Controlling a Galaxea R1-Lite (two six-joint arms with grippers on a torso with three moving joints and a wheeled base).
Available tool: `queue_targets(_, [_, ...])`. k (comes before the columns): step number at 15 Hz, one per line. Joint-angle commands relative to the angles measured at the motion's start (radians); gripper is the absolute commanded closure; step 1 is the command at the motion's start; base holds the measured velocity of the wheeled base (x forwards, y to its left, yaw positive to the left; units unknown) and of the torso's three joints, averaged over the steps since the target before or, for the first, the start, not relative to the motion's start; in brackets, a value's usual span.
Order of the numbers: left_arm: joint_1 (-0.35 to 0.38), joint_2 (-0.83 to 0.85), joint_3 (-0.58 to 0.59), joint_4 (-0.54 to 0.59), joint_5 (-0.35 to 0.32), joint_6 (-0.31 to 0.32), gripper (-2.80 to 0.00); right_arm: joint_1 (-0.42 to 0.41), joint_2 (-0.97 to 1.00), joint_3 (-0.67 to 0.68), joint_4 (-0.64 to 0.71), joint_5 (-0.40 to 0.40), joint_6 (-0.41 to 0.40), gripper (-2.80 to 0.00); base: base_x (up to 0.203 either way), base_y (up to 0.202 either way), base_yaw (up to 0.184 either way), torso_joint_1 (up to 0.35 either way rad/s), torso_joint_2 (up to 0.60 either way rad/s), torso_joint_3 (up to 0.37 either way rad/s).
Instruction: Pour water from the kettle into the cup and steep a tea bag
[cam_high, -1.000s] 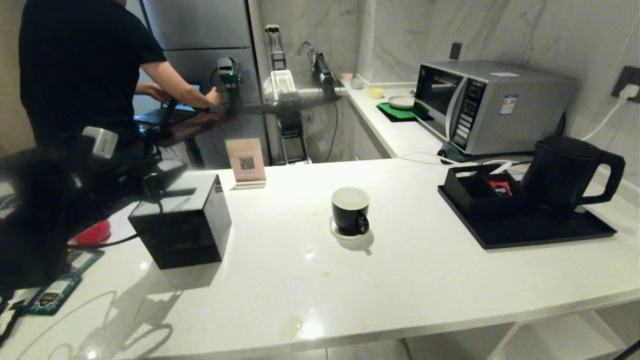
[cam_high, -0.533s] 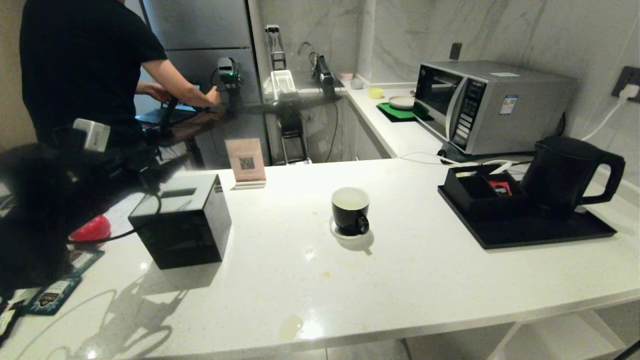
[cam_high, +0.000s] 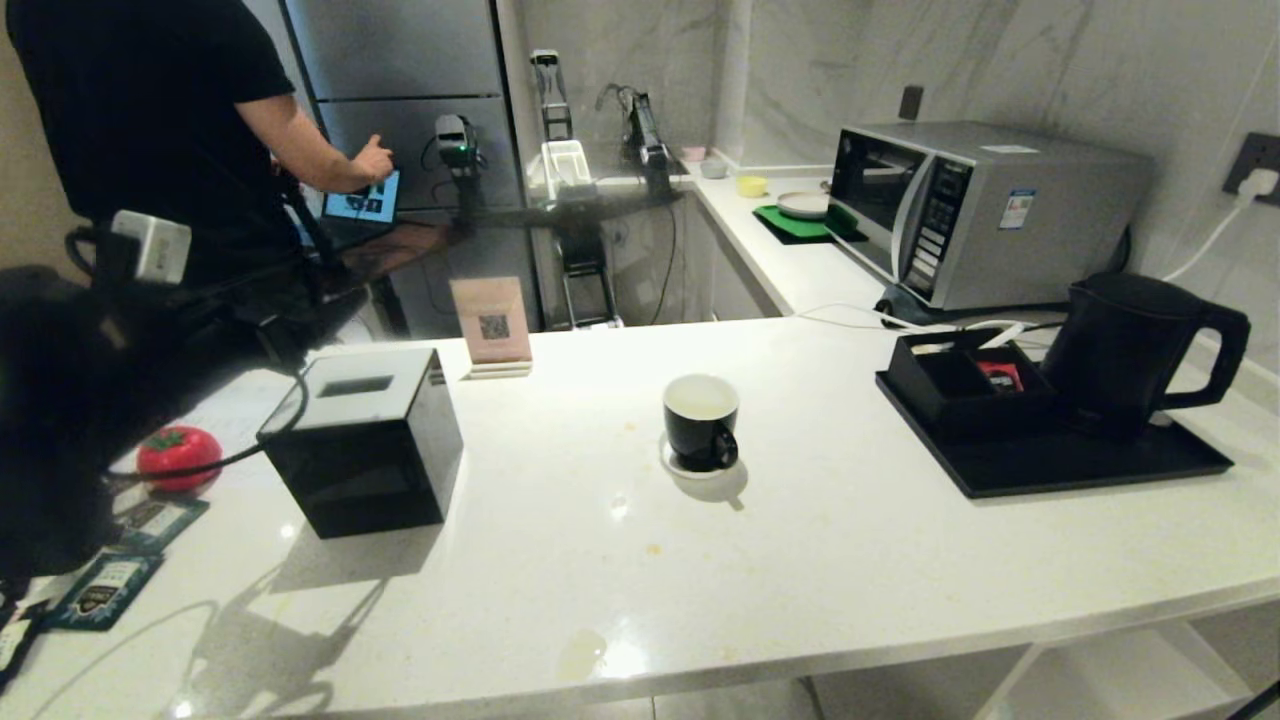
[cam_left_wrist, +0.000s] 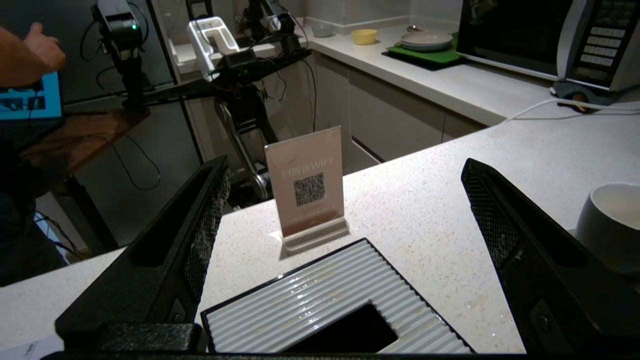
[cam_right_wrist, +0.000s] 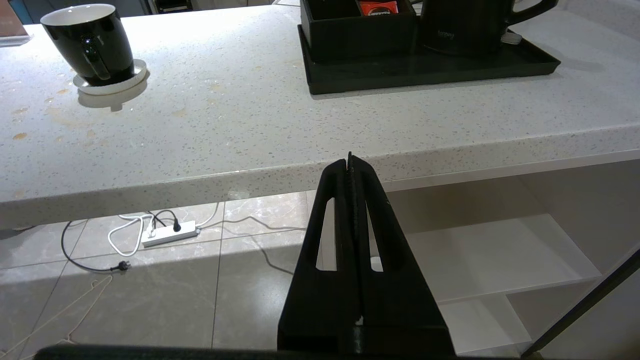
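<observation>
The left gripper (cam_left_wrist: 345, 210) hangs spread wide and empty above the black cube box with ribbed white top (cam_left_wrist: 330, 300). The right gripper (cam_right_wrist: 350, 165) sits clenched below the counter edge. The small glossy black cup (cam_high: 700, 420) stands mid-counter, well apart from the matte black kettle (cam_high: 1130, 350) on its black tray (cam_high: 1060, 462).

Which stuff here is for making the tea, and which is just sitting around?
For the tea: kettle, cup, tea bags in teal packets.

Just lying about: black cube box, WiFi sign, microwave, red tomato-shaped thing. The tea bags lie loose at the counter's left.
</observation>
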Motion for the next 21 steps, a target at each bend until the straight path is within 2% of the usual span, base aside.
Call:
queue_targets(1, [-0.002,-0.023,0.002,-0.008,-0.003,0.000,-2.80,0.000,0.002,0.000,0.000,-0.001,0.000,0.00,0.000,0.000,0.000,0.000,0.00,0.000])
queue_targets(12, [-0.002,-0.067,0.005,-0.011,-0.012,-0.001,-2.80,0.000,0.001,0.000,0.000,-0.001,0.000,0.00,0.000,0.000,0.000,0.000,0.00,0.000])
queue_targets(18, [0.001,-0.148,0.072,-0.010,-0.008,0.000,-2.80,0.000,0.000,0.000,0.000,-0.001,0.000,0.00,0.000,0.000,0.000,0.000,0.00,0.000])
queue_targets(19, [0.001,-0.168,0.082,-0.008,-0.008,0.000,0.00,0.000,0.000,0.000,0.000,-0.001,0.000,0.00,0.000,0.000,0.000,0.000,0.00,0.000])
queue_targets(21, [0.002,-0.211,0.102,-0.008,-0.006,0.002,0.00,0.000,0.000,0.000,0.000,-0.001,0.000,0.00,0.000,0.000,0.000,0.000,0.00,0.000])
